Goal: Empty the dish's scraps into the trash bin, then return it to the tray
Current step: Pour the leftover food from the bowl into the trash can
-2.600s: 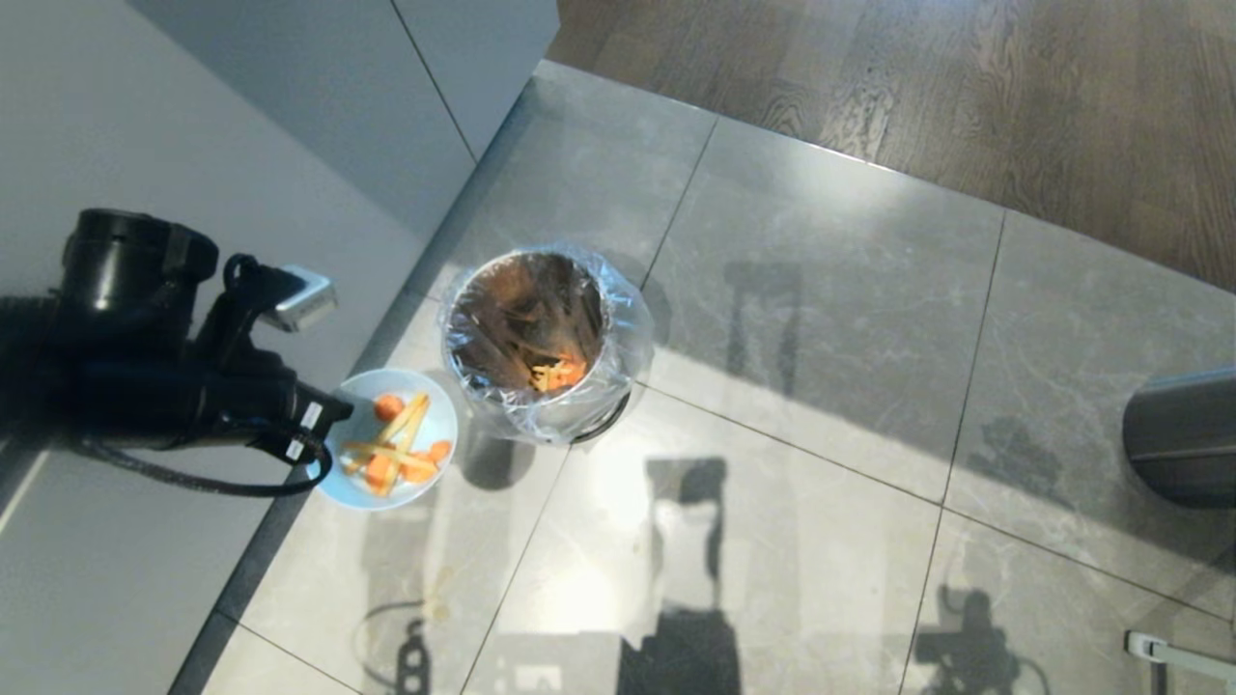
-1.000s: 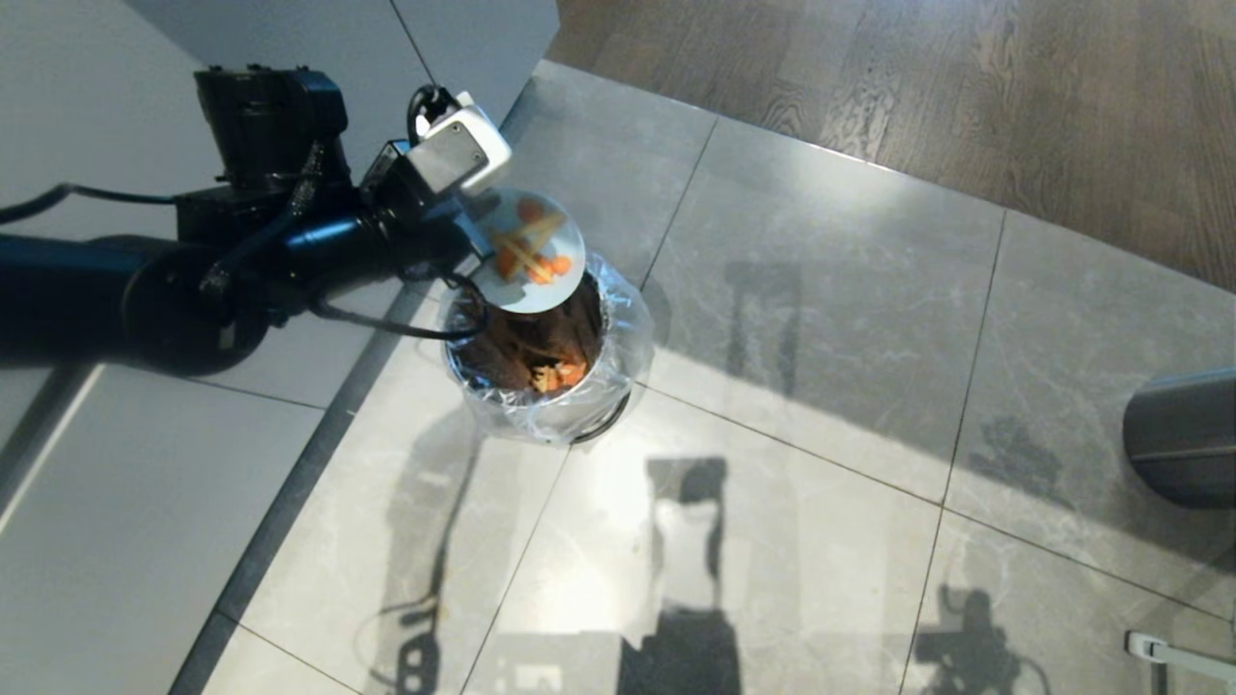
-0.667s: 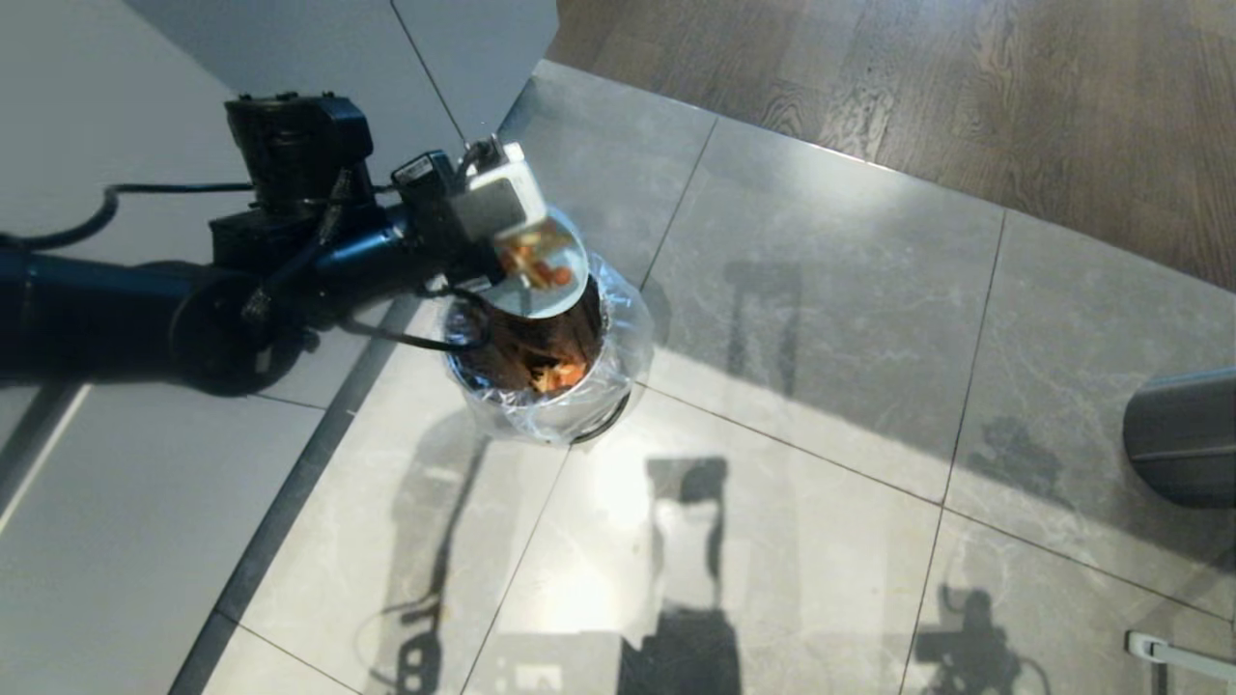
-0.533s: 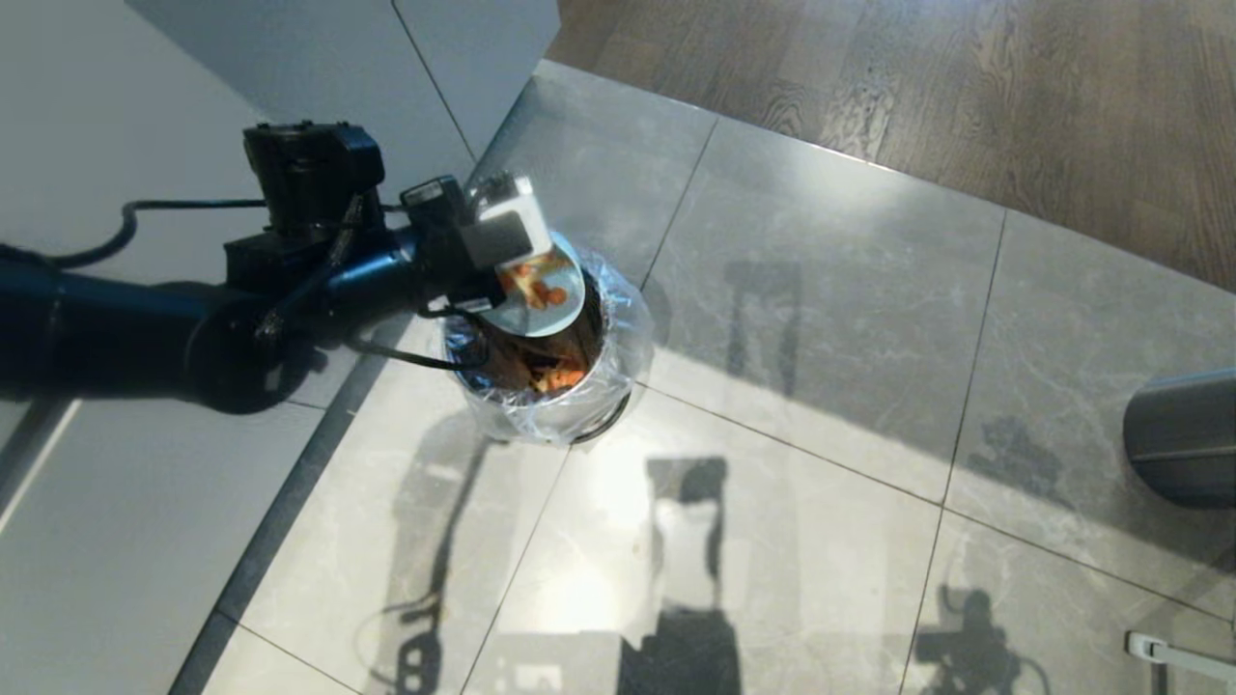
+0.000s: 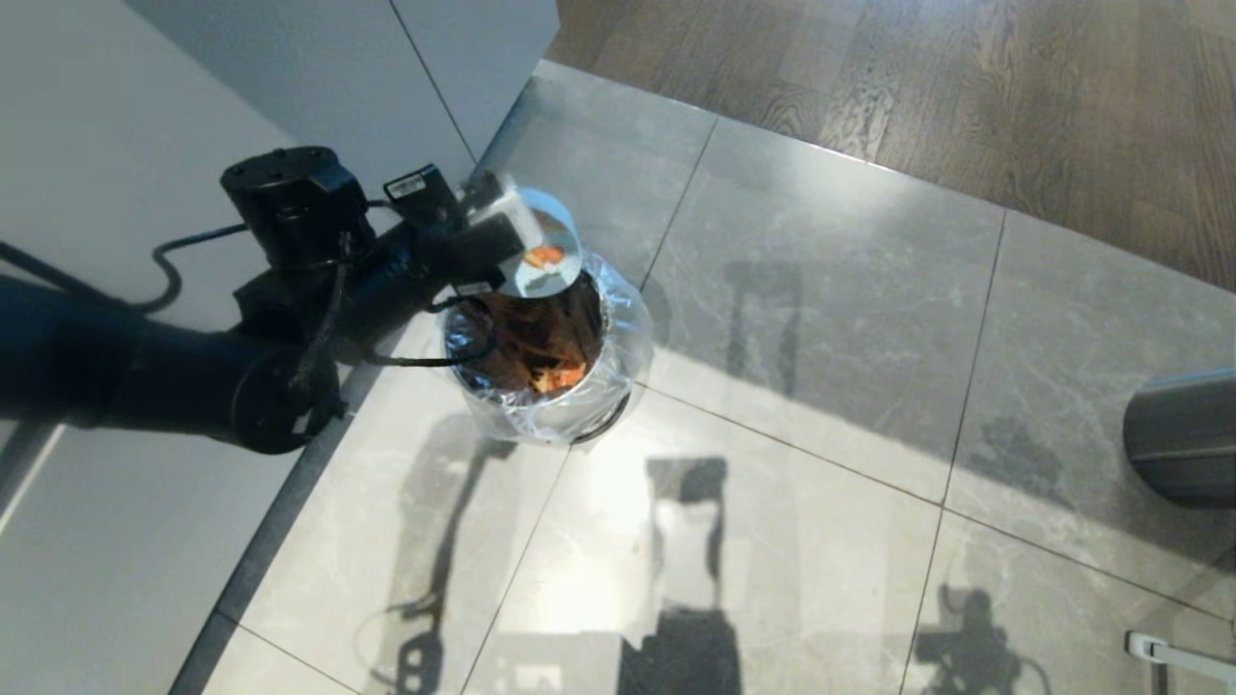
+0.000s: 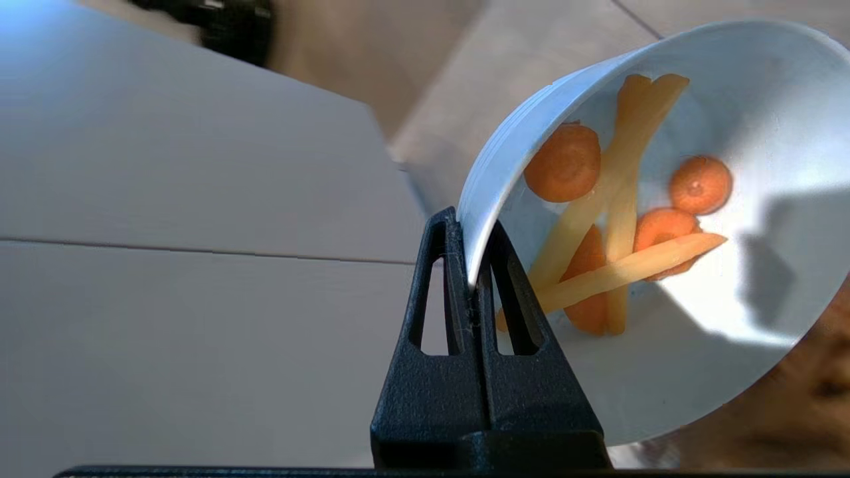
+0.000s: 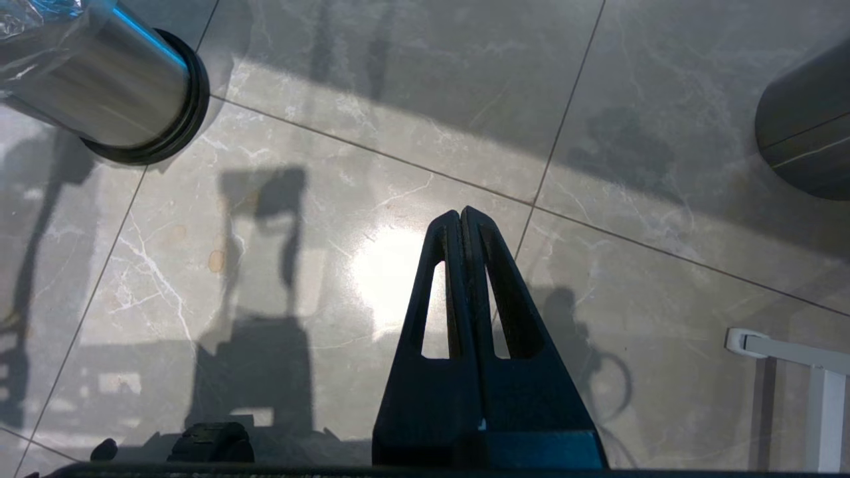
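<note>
My left gripper (image 5: 494, 253) is shut on the rim of the dish (image 5: 550, 275), a pale-blue bowl held steeply tilted over the back rim of the trash bin (image 5: 618, 338). In the left wrist view the black fingers (image 6: 458, 279) pinch the dish (image 6: 730, 318) wall, one inside and one outside. The scraps (image 6: 617, 199), carrot slices and yellow strips, still lie against its white inside. Some orange bits (image 5: 558, 372) lie inside the lined steel bin. My right gripper (image 7: 461, 216) hangs shut and empty over the floor tiles, with the trash bin (image 7: 113, 99) off to its side. The tray is out of view.
Grey cabinet fronts (image 5: 145, 145) stand along the left, close behind the bin. A dark grey cylinder (image 5: 1183, 434) stands at the right edge. A white bracket (image 5: 1178, 656) lies at the lower right. Wooden flooring (image 5: 966, 87) begins beyond the tiles.
My left arm carried the dish from beside the bin to above its back rim and rolled it to a steep tilt. The scraps slid toward the low side. The right arm stayed still.
</note>
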Controlling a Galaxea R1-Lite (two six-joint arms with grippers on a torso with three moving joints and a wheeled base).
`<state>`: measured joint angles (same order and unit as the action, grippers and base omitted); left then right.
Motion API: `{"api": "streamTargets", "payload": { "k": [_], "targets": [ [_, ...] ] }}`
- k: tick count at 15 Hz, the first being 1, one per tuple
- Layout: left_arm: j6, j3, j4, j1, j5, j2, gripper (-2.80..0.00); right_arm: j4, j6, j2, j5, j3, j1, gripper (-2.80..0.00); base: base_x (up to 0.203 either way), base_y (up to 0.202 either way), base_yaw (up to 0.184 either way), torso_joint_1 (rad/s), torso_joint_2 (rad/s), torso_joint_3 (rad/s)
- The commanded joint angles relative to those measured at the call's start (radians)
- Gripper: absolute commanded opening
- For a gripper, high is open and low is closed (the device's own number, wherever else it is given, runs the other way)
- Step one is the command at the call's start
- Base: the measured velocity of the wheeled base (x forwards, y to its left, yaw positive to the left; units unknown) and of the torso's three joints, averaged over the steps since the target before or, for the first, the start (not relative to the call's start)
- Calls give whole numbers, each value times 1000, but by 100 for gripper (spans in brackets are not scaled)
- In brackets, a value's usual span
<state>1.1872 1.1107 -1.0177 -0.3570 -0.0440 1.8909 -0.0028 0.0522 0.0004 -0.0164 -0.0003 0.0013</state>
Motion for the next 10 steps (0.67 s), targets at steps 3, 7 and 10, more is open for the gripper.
{"api": "streamTargets", "payload": {
  "k": [3, 7, 10],
  "targets": [
    [-10, -111, -255, 4, 18, 20, -280, -2, 0, 0, 1, 0, 0, -280, 0, 0, 0, 0, 0, 0],
    [-23, -235, -517, 3, 76, 16, -280, -2, 0, 0, 1, 0, 0, -280, 0, 0, 0, 0, 0, 0],
    [3, -288, -552, 0, 75, 8, -280, -1, 0, 0, 1, -1, 0, -280, 0, 0, 0, 0, 0, 0]
  ]
}}
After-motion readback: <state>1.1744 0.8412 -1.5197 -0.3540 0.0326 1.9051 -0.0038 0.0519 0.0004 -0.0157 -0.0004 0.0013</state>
